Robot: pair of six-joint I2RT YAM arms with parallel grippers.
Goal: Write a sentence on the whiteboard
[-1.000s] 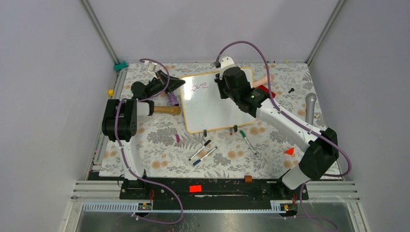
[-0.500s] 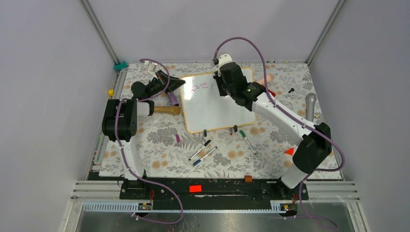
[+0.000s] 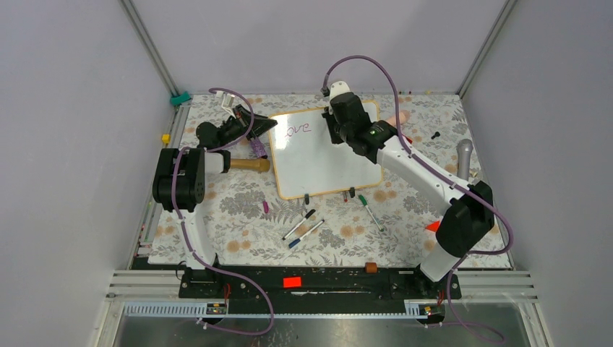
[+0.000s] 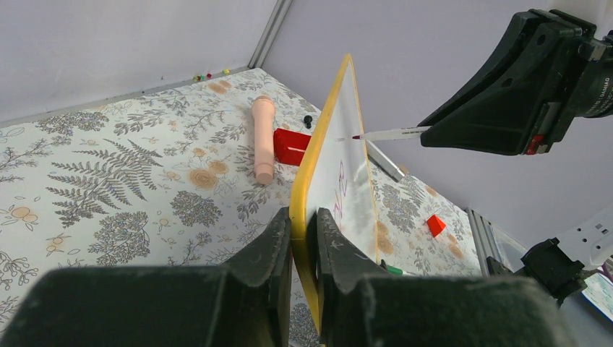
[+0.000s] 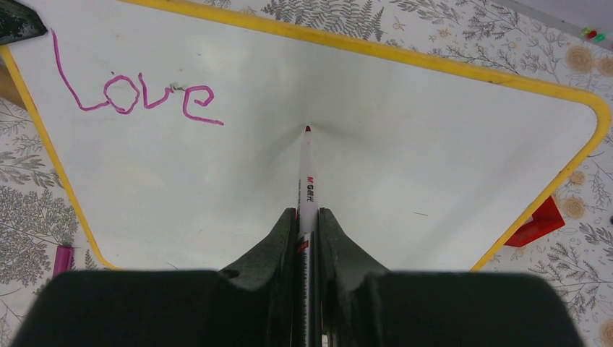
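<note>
The whiteboard (image 3: 318,163), white with a yellow-orange frame, is held at a tilt above the floral table. My left gripper (image 4: 303,217) is shut on its frame near the far-left corner (image 3: 269,121). The sentence (image 5: 137,94) reads "Love" in pink cursive near that corner, and the word (image 3: 297,131) also shows from above. My right gripper (image 5: 308,213) is shut on a white marker (image 5: 305,173), whose red tip sits at the board's surface, right of and slightly below the word. From the left wrist the marker (image 4: 390,134) reaches the board (image 4: 340,166) from the right. The right gripper (image 3: 332,130) hangs over the board's far half.
A peach cylinder (image 3: 396,118) and a red block (image 5: 535,224) lie by the board's right edge. Loose markers (image 3: 303,225) and a green one (image 3: 370,211) lie in front of it. A wooden handle (image 3: 249,165), a grey cylinder (image 3: 463,160) and a small red wedge (image 3: 433,226) are nearby.
My right wrist has shifted a little toward the board's far edge and its elbow has swung inward. The writing still reads "Love". The left arm has not moved.
</note>
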